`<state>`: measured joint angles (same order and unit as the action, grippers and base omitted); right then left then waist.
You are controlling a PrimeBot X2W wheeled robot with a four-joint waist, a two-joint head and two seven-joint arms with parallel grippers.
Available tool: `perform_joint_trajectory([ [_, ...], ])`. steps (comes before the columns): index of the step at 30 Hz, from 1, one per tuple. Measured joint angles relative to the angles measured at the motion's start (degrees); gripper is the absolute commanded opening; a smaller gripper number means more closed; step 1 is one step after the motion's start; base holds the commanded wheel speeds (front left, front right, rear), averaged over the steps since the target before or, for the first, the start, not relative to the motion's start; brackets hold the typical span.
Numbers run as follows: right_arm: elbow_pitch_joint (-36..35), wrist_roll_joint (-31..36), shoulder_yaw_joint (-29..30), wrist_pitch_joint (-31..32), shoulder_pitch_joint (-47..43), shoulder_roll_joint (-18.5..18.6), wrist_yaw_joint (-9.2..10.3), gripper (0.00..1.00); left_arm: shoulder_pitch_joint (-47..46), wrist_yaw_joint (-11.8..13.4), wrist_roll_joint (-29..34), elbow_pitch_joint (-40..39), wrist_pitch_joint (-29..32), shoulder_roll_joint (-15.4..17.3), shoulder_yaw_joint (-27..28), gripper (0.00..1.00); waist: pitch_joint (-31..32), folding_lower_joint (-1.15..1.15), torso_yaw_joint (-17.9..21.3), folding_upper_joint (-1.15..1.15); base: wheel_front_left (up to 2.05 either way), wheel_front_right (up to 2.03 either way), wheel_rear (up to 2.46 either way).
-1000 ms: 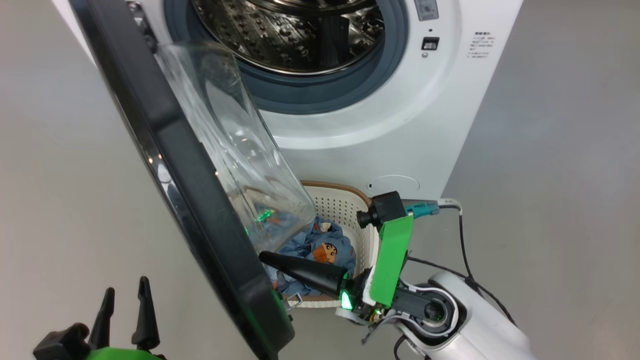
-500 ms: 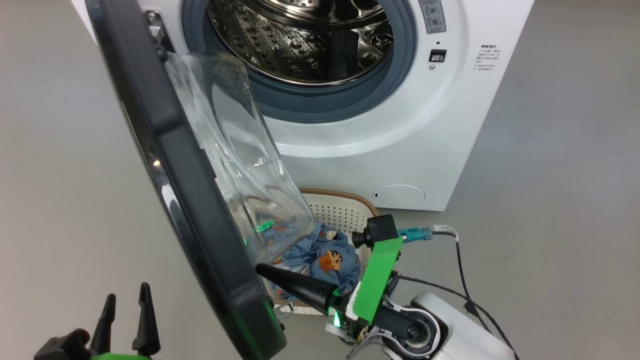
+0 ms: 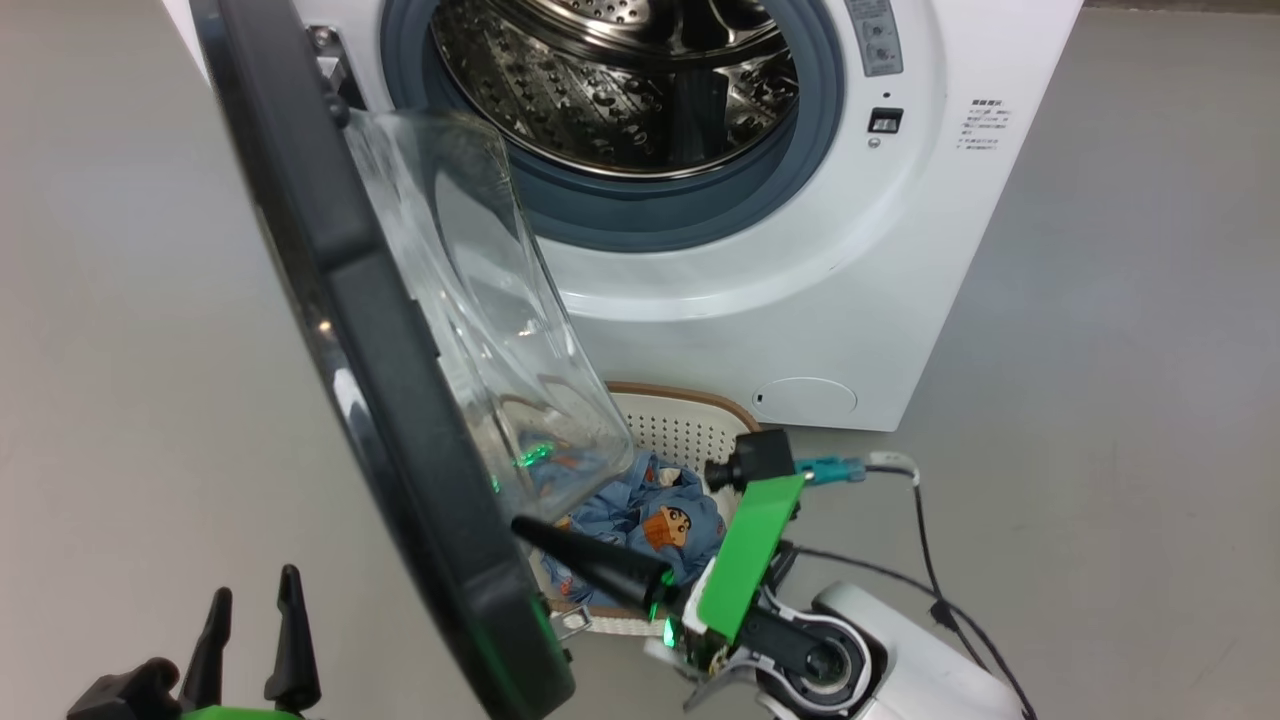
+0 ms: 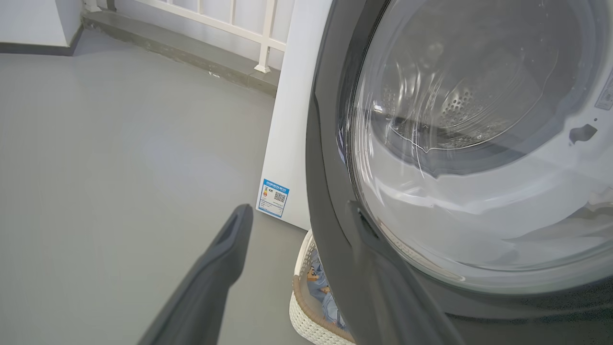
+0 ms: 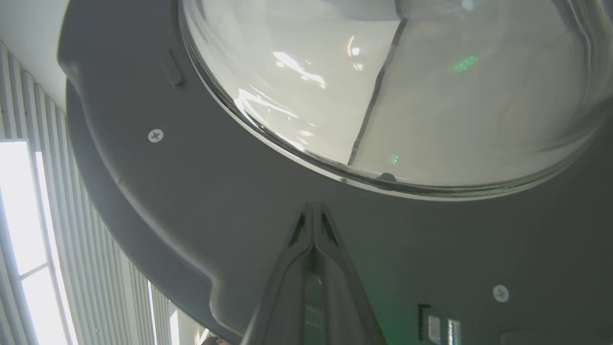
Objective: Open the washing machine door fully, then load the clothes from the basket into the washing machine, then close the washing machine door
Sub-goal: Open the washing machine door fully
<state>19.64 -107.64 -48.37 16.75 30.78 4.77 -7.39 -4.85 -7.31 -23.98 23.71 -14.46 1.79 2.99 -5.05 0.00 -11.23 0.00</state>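
Low on the left, the left gripper (image 3: 254, 588) holds its two long dark fingers wide apart. It has nothing in it and hangs over the plain grey floor (image 3: 120, 350). Next comes the big round washing machine door (image 3: 385, 340), with a shiny black ring and a bulging clear glass middle. It swings out from the hinge at the left side of the machine's opening and stands partly open, not all the way. The right gripper (image 3: 520, 525) has its two dark fingers pinched tight together on nothing, like one point. Its tip rests on the inside of the door, on the dark ring just under the glass. Since a second ago the whole head view has slid, so the camera moved. The tip stays on the same spot, and the door looks only a tiny bit wider, if at all. So I think the push is done, and the right gripper next leaves the door where it stands. To the right, partly behind the glass, the small cream-white plastic basket (image 3: 690, 425) with holes and a brown rim sits on the floor, close in front of the machine. The soft light blue clothes (image 3: 650, 510) with cartoon faces are all inside it. Behind stands the big white boxy washing machine (image 3: 830, 290), and the part of its shiny steel drum (image 3: 620, 90) that I can see has nothing in it.
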Motion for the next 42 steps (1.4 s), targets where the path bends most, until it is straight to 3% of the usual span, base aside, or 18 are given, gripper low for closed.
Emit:
perform_joint_trajectory([
  [2, -0.73, 1.79, 1.36, -1.07, -0.01, -0.24, 0.0, 0.05, 0.01, 0.0, 0.0, -0.01, 0.0, 0.0, 0.31, 1.0, 0.21, 0.0, 0.19, 0.0, 0.0, 0.0, 0.0],
  [5, -2.13, 6.08, 3.49, -2.32, -0.08, -0.45, 0.0, 0.5, 0.05, 0.0, 0.01, -0.04, 0.0, 0.01, 0.89, 1.0, 0.6, 0.0, 0.59, 0.0, 0.0, 0.0, 0.0],
  [7, -3.47, 10.23, 5.1, -3.71, -0.33, -0.41, 0.0, 1.0, 0.1, 0.0, 0.03, -0.11, 0.0, 0.0, 1.22, 1.0, 0.88, 0.0, 0.91, 0.0, 0.0, 0.0, 0.0],
  [12, -8.54, 21.74, 7.98, -14.91, -2.34, 3.38, 0.0, 1.0, 1.68, 0.0, 0.08, -0.37, 0.0, 0.02, 2.5, 1.0, 1.5, 0.0, 2.03, 0.0, 0.0, 0.0, 0.0],
  [17, -9.82, 30.47, 4.93, -27.77, -4.21, 11.2, 0.0, 1.0, 2.9, 0.0, 0.36, -0.51, 0.0, 0.03, 3.97, 1.0, 2.27, 0.0, 3.45, 0.0, 0.0, 0.0, 0.0],
  [20, -9.75, 34.29, 4.63, -30.75, -5.93, 14.51, 0.0, 1.0, 4.49, 0.0, 1.18, -0.64, 0.0, 0.03, 4.72, 1.0, 2.73, 0.0, 4.54, 0.0, 0.0, 0.0, 0.0],
  [22, -9.45, 38.11, 7.51, -30.98, -7.49, 15.74, 0.0, 1.0, 5.3, 0.0, 1.3, -0.78, 0.0, 0.01, 5.31, 1.0, 2.91, 0.0, 5.42, 0.0, 0.0, 0.0, 0.0],
  [24, -9.76, 43.07, 13.57, -31.01, -9.9, 15.72, 0.0, 1.0, 5.81, 0.0, 1.55, -1.11, 0.0, 0.02, 5.83, 1.0, 3.01, 0.0, 6.34, 0.0, 0.0, 0.0, 0.0],
  [25, -9.76, 43.07, 13.57, -31.01, -9.9, 15.72, 0.0, 1.0, 5.81, 0.0, 1.55, -1.11, 0.0, 0.02, 5.83, 1.0, 3.01, 0.0, 6.34, 0.0, 0.0, 0.0, 0.0],
  [27, -10.42, 51.45, 20.62, -31.06, -14.52, 15.04, 0.0, 1.0, 5.82, 0.0, 1.7, -1.79, 0.0, 0.03, 6.22, 1.0, 3.03, 0.0, 7.68, 0.0, 0.0, 0.0, 0.0],
  [35, -13.57, 68.85, 34.42, -31.06, -25.06, 10.99, -0.01, 1.0, 6.0, 0.0, 2.08, -2.29, 0.0, 0.01, 6.67, 1.0, 2.9, 0.0, 10.01, 0.0, 0.0, 0.0, 0.0],
  [42, -13.83, 78.64, 40.09, -31.06, -31.11, 8.77, -0.01, 1.0, 7.38, 0.0, 2.08, -2.12, 0.0, 0.03, 6.75, 1.0, 3.96, 0.0, 10.11, 0.0, 0.0, 0.0, 0.0],
])
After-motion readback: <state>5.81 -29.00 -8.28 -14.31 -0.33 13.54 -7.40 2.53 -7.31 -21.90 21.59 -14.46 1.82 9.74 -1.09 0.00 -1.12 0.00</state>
